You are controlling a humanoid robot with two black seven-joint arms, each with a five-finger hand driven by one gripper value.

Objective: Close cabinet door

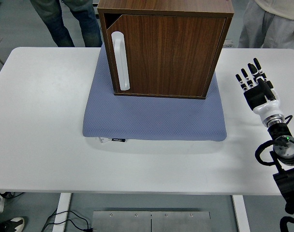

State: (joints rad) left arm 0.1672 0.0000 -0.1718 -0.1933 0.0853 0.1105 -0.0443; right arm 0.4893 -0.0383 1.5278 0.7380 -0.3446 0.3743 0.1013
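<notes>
A dark wood cabinet [166,46] stands on a blue-grey mat [154,116] at the back middle of the white table [40,135]. Its door [169,53] lies nearly flush with the front, with a small dark gap at the top left corner. A white vertical handle [120,61] sits on the door's left side. My right hand [256,82] hovers over the table to the right of the cabinet, apart from it, fingers spread and holding nothing. The left arm does not show.
Two people stand behind the table, legs [65,19] at the top left and a light garment [268,21] at the top right. The table's near edge [137,192] runs along the bottom.
</notes>
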